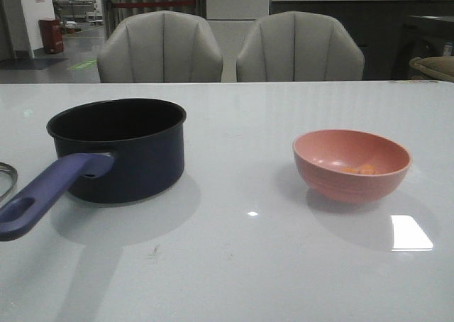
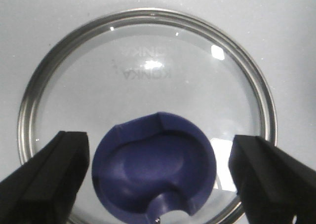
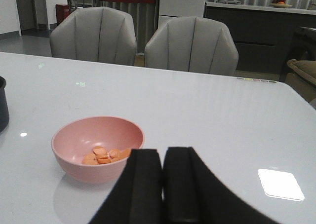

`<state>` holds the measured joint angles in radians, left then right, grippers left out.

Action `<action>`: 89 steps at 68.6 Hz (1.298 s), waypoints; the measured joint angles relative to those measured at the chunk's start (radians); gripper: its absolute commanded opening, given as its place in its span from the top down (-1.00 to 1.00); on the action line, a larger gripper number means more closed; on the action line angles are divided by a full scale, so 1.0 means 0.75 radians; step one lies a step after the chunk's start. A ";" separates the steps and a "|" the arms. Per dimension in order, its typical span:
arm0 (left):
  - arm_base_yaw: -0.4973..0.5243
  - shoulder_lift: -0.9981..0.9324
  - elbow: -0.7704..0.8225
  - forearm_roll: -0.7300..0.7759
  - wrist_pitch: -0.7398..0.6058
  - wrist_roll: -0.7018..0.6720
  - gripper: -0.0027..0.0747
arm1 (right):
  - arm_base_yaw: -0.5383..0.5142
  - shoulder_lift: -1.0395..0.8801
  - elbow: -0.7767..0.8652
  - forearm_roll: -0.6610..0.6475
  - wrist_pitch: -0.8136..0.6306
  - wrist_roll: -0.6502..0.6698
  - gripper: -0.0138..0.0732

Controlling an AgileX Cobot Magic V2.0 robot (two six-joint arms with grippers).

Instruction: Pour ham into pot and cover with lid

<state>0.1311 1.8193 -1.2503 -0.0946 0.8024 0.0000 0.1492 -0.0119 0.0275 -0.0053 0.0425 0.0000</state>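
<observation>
- Clearly nothing of the task is done yet: the pot (image 1: 120,150) stands on the white surface (image 1: 241,265) with a black, seemingly empty inside, its long handle pointing toward the camera and to the left.
- Beside that handle, at the front view's left edge, a sliver of the lid (image 1: 6,179) shows; it lies flat on the surface, uncovered pot well apart from it.
- Over the lid, the left gripper (image 2: 160,172) hovers with jaws spread wide either side of the blue knob (image 2: 155,167), not touching it.
- Farther right, the pink bowl (image 1: 351,164) holds the ham (image 3: 106,155), unpoured.
- Near the bowl, the right gripper (image 3: 163,184) has its jaws pressed together, empty.
- Left to do, I judge: lift the bowl, tip the ham in, then set the lid on.
</observation>
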 measured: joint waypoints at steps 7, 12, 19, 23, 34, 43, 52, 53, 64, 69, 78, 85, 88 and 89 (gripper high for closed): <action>0.000 -0.068 0.000 0.003 0.002 0.000 -0.63 | 0.000 0.000 0.000 0.000 0.000 0.000 0.32; 0.000 -0.136 0.000 0.003 0.003 0.014 -0.63 | 0.000 0.000 0.000 0.000 0.000 0.000 0.32; -0.016 -0.242 0.006 0.003 0.006 0.037 -0.63 | 0.000 0.000 0.000 0.000 0.000 0.000 0.32; -0.034 -0.328 0.030 0.005 -0.019 0.042 -0.63 | 0.000 0.000 0.000 0.000 0.000 0.000 0.32; -0.143 -0.570 0.135 0.003 -0.139 0.048 -0.63 | 0.000 0.000 0.000 0.000 0.000 0.000 0.32; -0.235 -0.757 0.242 -0.011 -0.217 0.048 -0.63 | 0.000 0.000 0.000 0.000 0.000 0.000 0.32; -0.287 -0.956 0.391 -0.059 -0.322 0.048 -0.63 | 0.000 0.000 0.000 0.000 0.000 0.000 0.32; -0.290 -0.976 0.409 -0.062 -0.330 0.048 -0.63 | 0.000 0.000 0.000 0.000 0.000 0.000 0.32; -0.305 -1.222 0.605 -0.071 -0.397 0.048 -0.63 | 0.000 0.000 0.000 0.000 0.000 0.000 0.32; -0.305 -1.340 0.694 -0.071 -0.417 0.048 -0.63 | 0.000 0.000 0.000 0.000 0.000 0.000 0.32; -0.305 -1.608 0.829 -0.071 -0.425 0.048 -0.63 | 0.000 0.000 0.000 0.000 0.000 0.000 0.32; -0.305 -1.812 0.928 -0.071 -0.453 0.052 -0.63 | 0.000 0.000 0.000 0.000 0.000 0.000 0.32; -0.305 -1.896 0.967 -0.064 -0.468 0.056 -0.63 | 0.000 0.000 0.000 0.000 0.000 0.000 0.32; -0.305 -1.924 0.979 -0.061 -0.475 0.056 -0.63 | 0.000 0.000 0.000 0.000 0.000 0.000 0.32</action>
<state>-0.0979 0.3760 -0.5159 -0.1402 0.4462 0.0417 0.1492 -0.0119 0.0275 -0.0053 0.0425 0.0000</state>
